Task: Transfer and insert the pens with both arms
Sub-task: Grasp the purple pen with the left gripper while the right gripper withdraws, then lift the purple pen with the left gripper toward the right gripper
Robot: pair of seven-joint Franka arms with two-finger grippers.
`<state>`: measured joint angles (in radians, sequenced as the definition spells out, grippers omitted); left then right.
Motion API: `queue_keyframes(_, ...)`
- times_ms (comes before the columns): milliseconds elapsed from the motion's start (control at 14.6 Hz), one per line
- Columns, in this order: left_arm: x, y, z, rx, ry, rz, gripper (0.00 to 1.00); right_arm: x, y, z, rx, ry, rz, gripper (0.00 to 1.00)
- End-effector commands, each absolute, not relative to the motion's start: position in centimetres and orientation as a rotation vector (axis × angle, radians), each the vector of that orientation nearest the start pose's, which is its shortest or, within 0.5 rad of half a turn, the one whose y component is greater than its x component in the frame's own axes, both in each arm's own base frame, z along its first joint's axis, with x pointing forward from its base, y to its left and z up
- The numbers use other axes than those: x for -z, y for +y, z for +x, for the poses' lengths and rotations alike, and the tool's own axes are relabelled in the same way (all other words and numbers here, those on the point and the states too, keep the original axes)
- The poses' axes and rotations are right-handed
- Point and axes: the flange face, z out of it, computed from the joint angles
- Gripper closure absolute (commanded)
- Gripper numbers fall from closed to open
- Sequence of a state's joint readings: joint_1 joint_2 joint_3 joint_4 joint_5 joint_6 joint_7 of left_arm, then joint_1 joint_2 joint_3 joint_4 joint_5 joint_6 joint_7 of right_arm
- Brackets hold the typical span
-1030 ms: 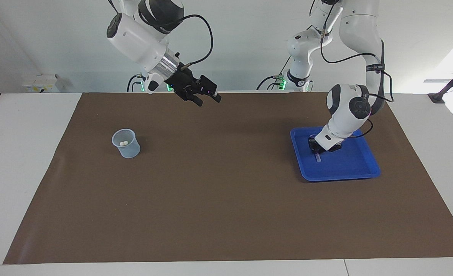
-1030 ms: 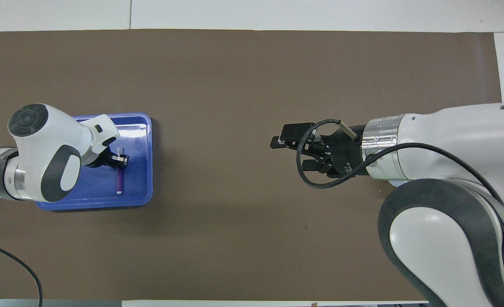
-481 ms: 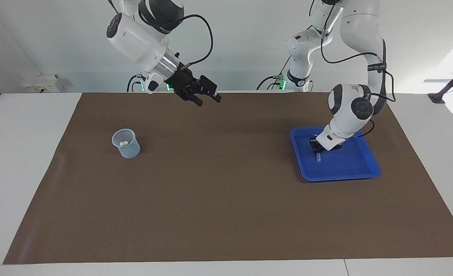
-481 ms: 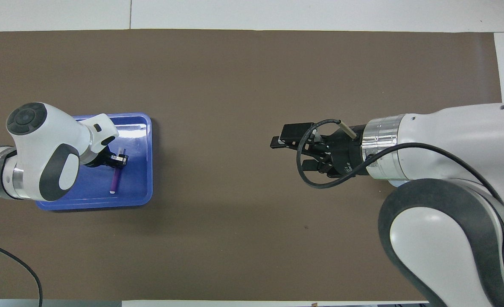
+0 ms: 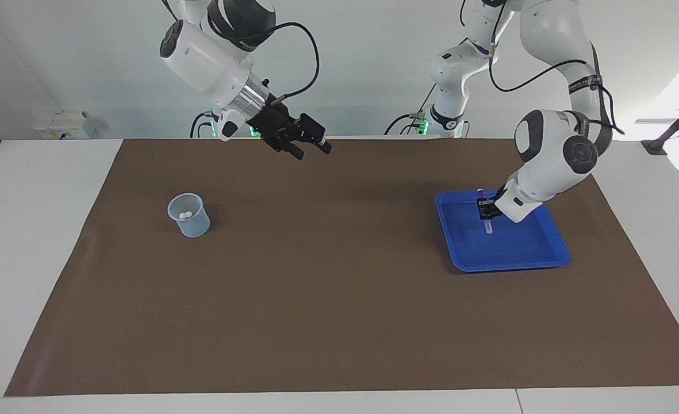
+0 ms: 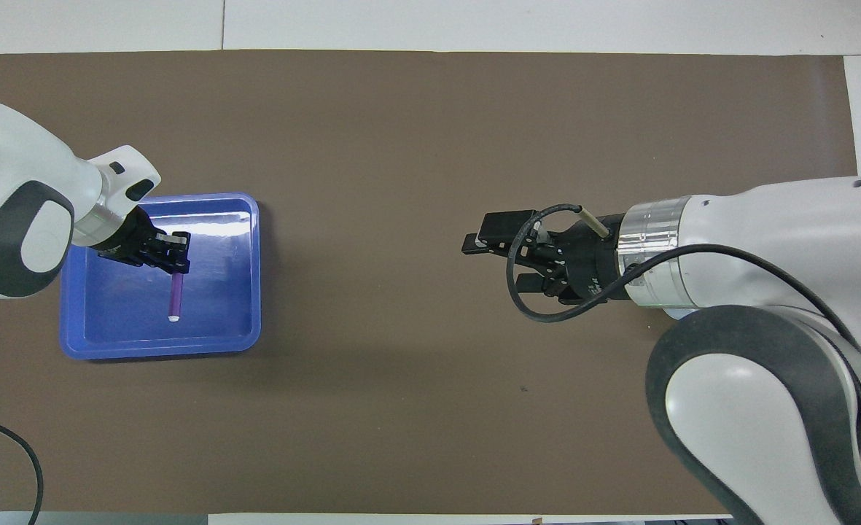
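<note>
Lifted since the earlier frame, the left gripper (image 5: 487,210) now hangs over the blue tray (image 5: 537,257) with the purple pen (image 6: 176,295) clamped between its fingertips, and the arm's elbow joint stands higher and farther toward the table's end. Earlier the pen lay low in the tray under the wrist; now it dangles pale cap down, clear of the tray floor in the facing view.

Largest is the matte brown mat (image 5: 339,299), a flat rectangle covering most of the white table (image 5: 29,241). The right arm waits, unmoved, its glossy white shell cut off at the overhead view's edge; the right gripper (image 5: 311,147) hovers over the mat's middle with its fingers spread and nothing in them. The tray is smooth plastic with rounded corners and a raised rim. Toward the right arm's end stands a translucent cup (image 5: 190,215); two pale cap ends (image 5: 185,215) show inside, their pen bodies too hidden to make out.
</note>
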<state>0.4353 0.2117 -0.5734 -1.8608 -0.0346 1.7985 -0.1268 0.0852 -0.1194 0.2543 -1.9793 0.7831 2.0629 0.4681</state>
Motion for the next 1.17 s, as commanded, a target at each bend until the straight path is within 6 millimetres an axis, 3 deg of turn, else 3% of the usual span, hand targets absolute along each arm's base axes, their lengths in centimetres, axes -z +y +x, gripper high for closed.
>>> queue_keyframes(0,-44.6,-9.4,57.7,-0.497,-0.264,-3.261,1.00,-55.1,22.1,49.9,-0.113,0.563,-2.336,0.00)
queue_keyframes(206,-48.5,-13.7,57.2,-0.562,-0.712,-3.244,1.00,-54.8,22.1,49.9,-0.117,0.566,-2.338,0.00)
queue_keyframes(343,-49.9,-17.2,56.3,-0.625,-1.057,-3.166,1.00,-54.9,22.2,49.8,-0.116,0.565,-2.339,0.00)
queue_keyframes(481,-51.2,-20.0,55.7,-0.627,-1.269,-3.122,1.00,-55.0,22.2,49.7,-0.109,0.563,-2.338,0.00)
queue_keyframes(755,-52.5,-24.0,54.6,-0.769,-1.686,-2.955,1.00,-54.7,22.8,49.6,-0.076,0.565,-2.337,0.00)
queue_keyframes(1099,-52.2,-28.3,53.0,-0.890,-2.065,-2.720,1.00,-54.2,23.7,49.3,-0.003,0.579,-2.325,0.00)
